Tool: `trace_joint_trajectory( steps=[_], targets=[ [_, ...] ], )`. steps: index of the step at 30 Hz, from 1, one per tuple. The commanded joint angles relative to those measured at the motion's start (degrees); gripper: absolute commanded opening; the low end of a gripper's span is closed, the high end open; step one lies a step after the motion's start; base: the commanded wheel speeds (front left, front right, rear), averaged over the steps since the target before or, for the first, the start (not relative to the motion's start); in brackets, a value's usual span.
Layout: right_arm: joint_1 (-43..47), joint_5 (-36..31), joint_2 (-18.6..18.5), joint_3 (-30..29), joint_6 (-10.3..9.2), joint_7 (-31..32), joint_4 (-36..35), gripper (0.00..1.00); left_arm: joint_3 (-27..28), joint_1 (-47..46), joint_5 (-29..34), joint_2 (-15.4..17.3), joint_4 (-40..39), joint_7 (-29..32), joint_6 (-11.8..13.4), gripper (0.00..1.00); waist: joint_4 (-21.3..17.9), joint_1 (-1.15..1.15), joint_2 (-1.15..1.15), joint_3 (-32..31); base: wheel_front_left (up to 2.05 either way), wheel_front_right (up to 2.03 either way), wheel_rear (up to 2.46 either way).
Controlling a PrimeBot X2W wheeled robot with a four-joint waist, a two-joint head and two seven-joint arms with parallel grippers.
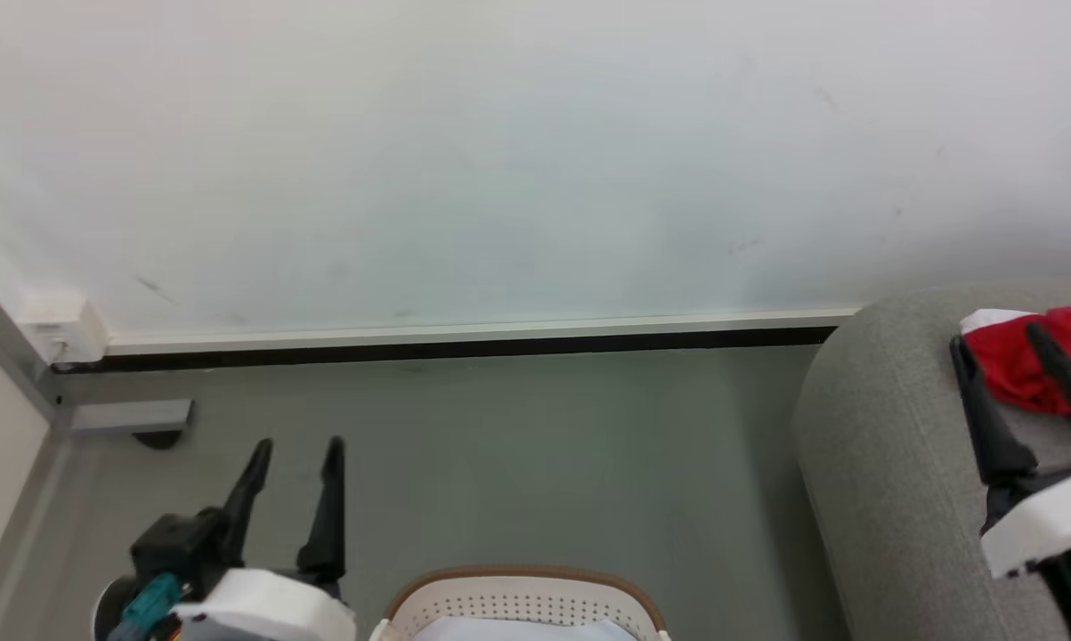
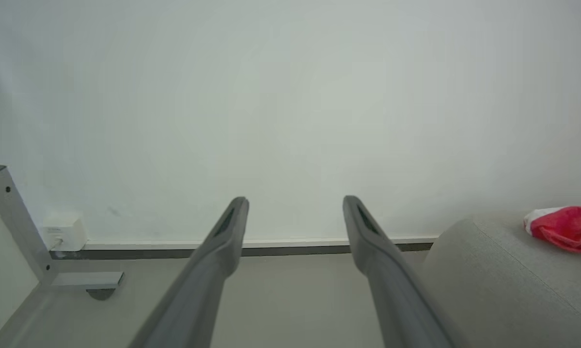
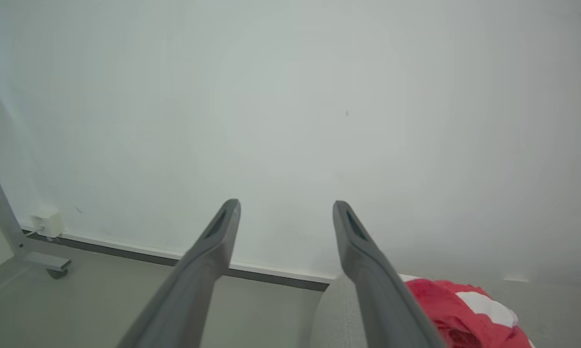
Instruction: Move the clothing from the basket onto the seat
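Open and empty, the robot's left hand [image 1: 299, 442] hangs over the floor [image 1: 535, 463] just left of the basket [image 1: 522, 574], where white cloth [image 1: 517, 630] lies at the near edge. Farther right, a red-and-white garment [image 1: 1016, 365] rests crumpled on the grey seat [image 1: 891, 463] at the right hand [image 1: 996, 336], whose fingers are spread and hold nothing. Such cloth looks light and limp; pinching a raised fold should serve best.

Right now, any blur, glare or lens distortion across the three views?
Head view: slightly soft, even light, no glare. Left wrist view: hazy, left claw soft up close. Right wrist view: hazier, crumpled red-and-white fabric garment blurred.
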Motion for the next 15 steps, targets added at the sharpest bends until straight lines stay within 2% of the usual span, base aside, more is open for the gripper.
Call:
trace_joint_trajectory(
  steps=[1, 4, 8, 15],
  targets=[
    [3.21, -1.69, 2.29, -1.31, -0.14, -2.71, -1.86, 1.00, 1.37, 2.30, -0.52, -0.06, -1.11, -0.76, 0.50, 1.00, 1.15, 0.02, 0.00, -0.06, 0.00, 0.00, 0.00],
    [8.19, -3.80, 6.06, -1.96, -0.14, -7.04, -3.66, 1.00, 3.48, 5.36, 0.47, 0.65, -1.72, -1.23, 1.30, 1.00, 2.03, 0.02, 0.00, -0.07, 0.00, 0.00, 0.00],
    [13.46, -5.58, 9.54, -0.97, -0.14, -11.60, -3.61, 1.00, 5.99, 8.64, 2.54, -0.34, -2.97, -1.38, 1.37, 1.00, 2.60, 0.02, 0.00, 0.06, 0.00, 0.00, 0.00],
    [14.92, -7.11, 12.28, -0.69, -0.14, -14.89, -2.27, 1.00, 9.45, 10.78, 6.28, -2.19, -4.50, -1.35, -0.71, 1.00, 2.01, 0.02, 0.00, 0.79, 0.00, 0.00, 0.00]
  ],
)
